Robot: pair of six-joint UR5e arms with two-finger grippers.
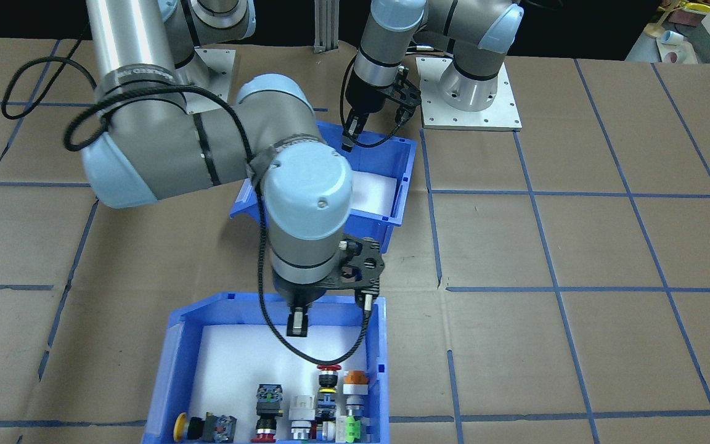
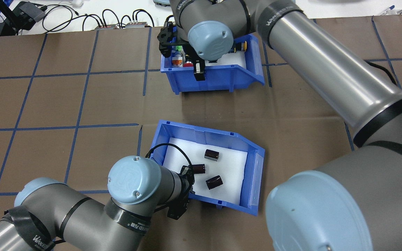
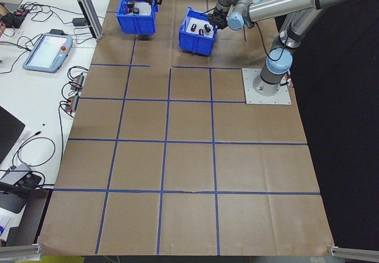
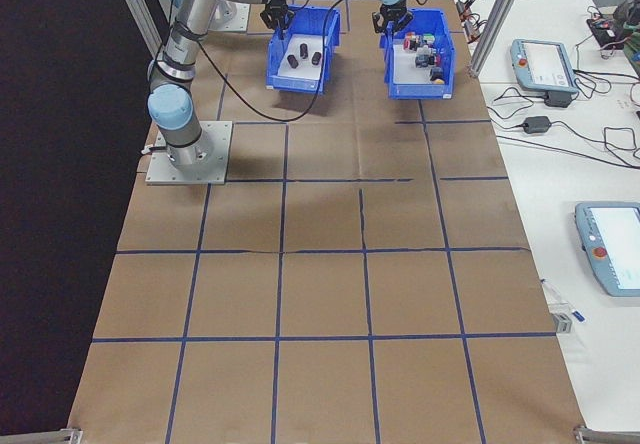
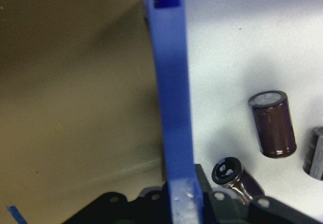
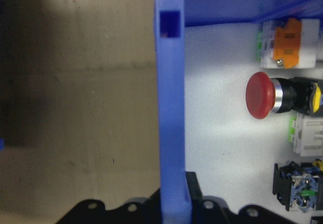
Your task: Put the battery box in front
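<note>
You see the battery box, three dark cylinders on its foam, nearer the robot than the switch-filled bin, each wall clamped by the left gripper or right gripper.

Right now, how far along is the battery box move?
Done: both arms have reached the bins. In hand: the left gripper straddles the near wall of the battery box, the right gripper the wall of the button bin. Left: the battery box sits nearer the robot than the button bin, so the placing in front is not done.
</note>
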